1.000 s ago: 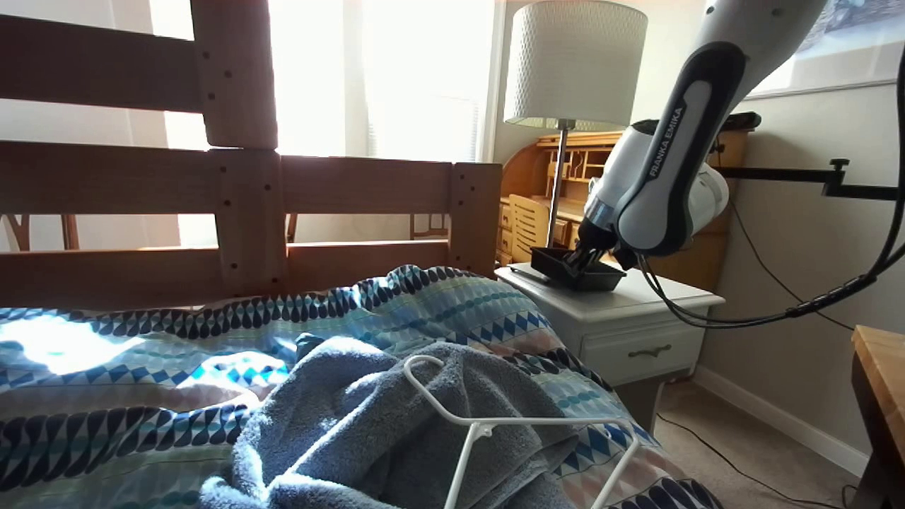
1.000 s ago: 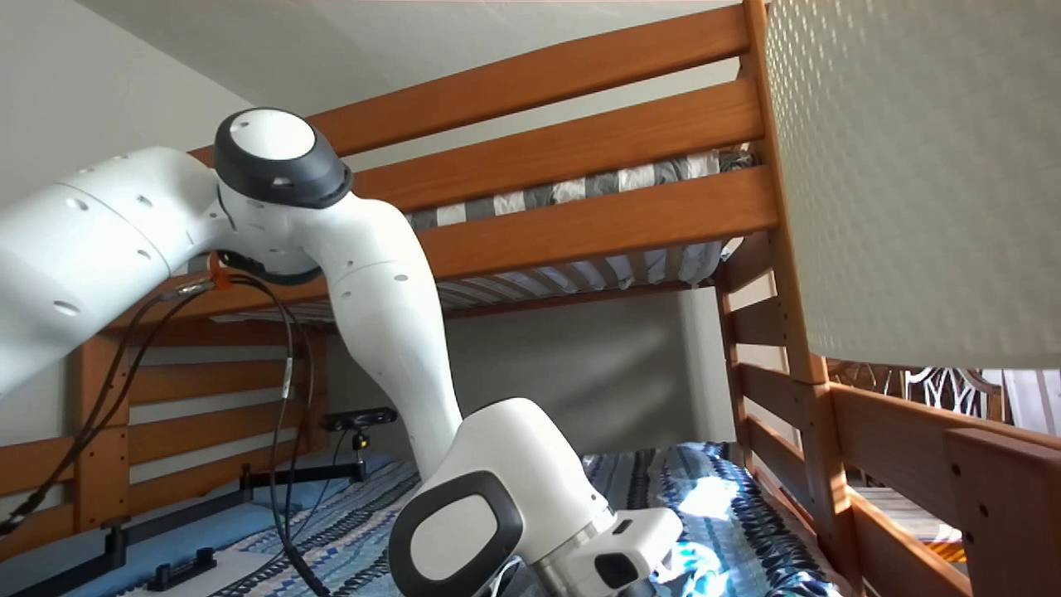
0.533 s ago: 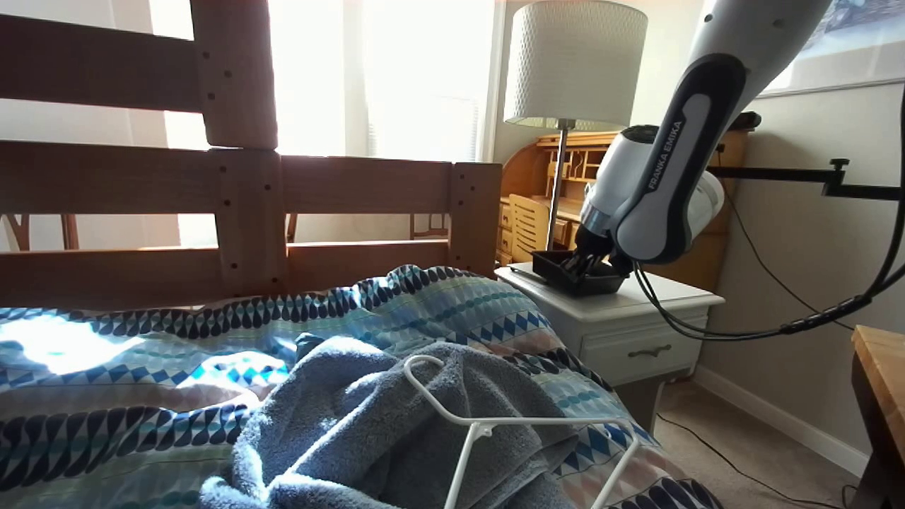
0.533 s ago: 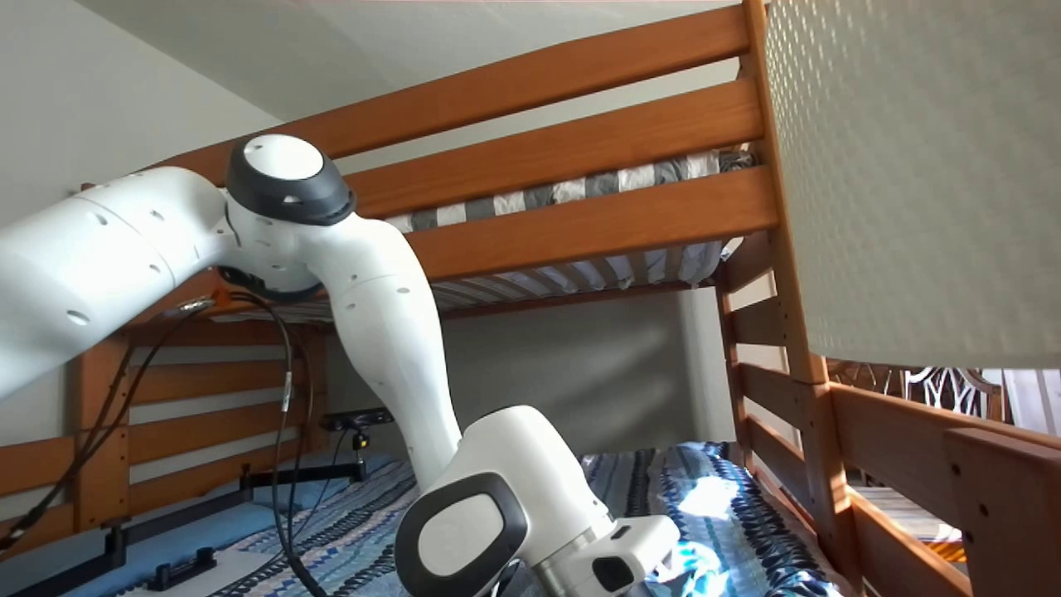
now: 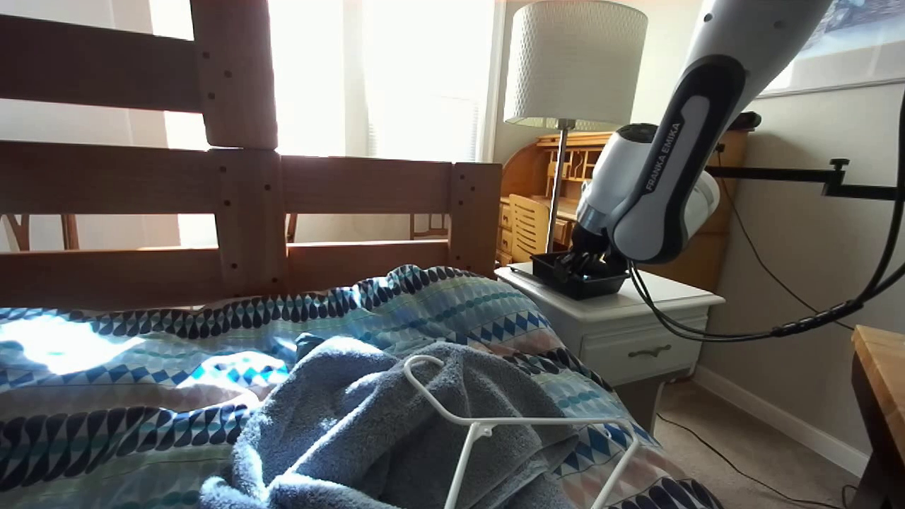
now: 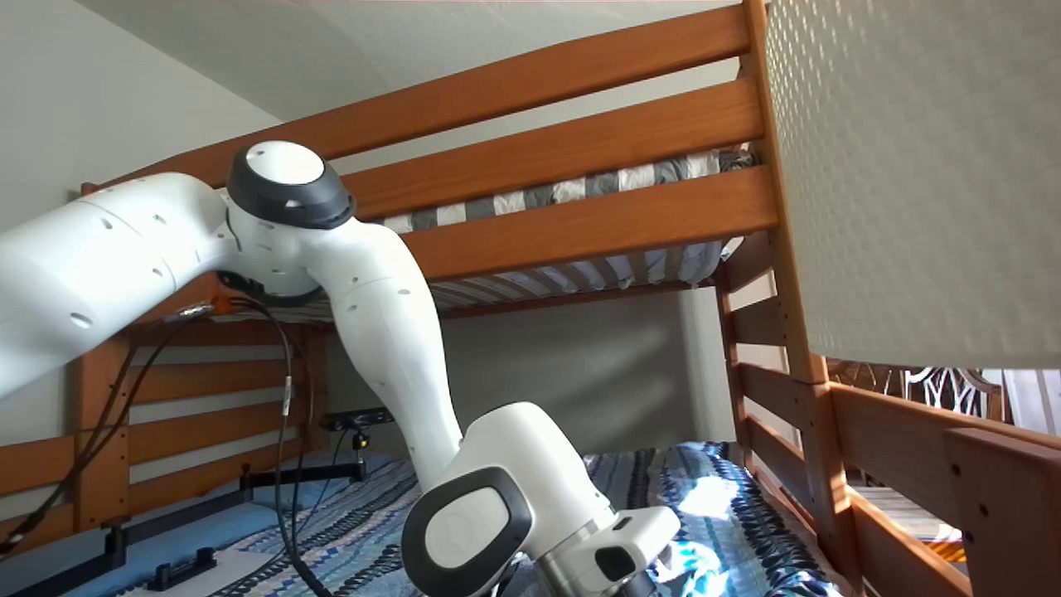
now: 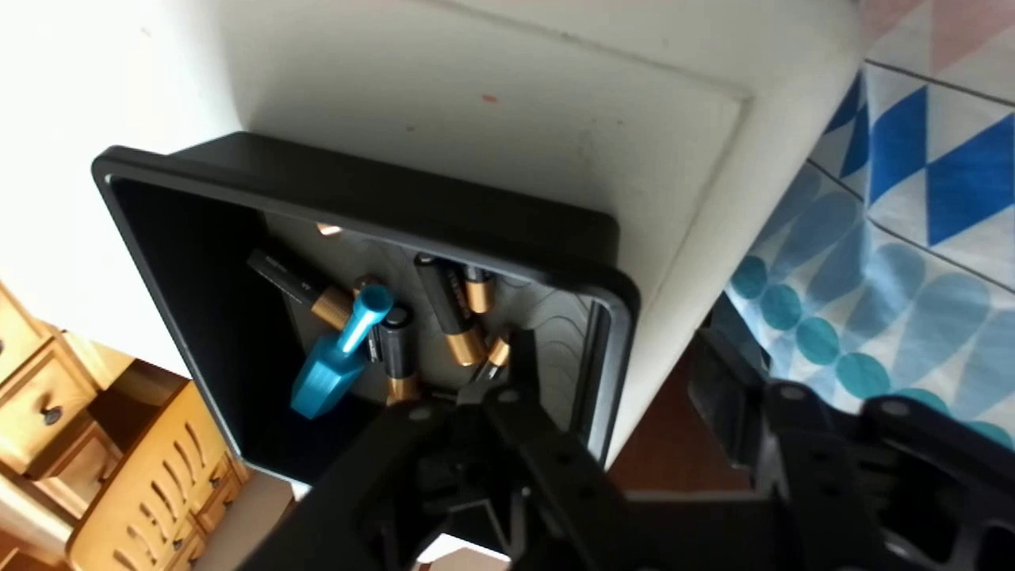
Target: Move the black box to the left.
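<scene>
Obscuring black box [image 7: 412, 194] corner: claw [image 7: 618, 349]

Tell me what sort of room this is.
Most likely a bedroom, probably in a home: there's a wooden bunk bed, patterned bedding on its lower level, and a white nightstand beside it.

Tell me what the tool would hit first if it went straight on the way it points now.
Probably the floor of the black box, ahead of the inner finger of the tool, or the battery beside that fingertip. Depth is unclear, and the outer finger shows outside the box.
</scene>
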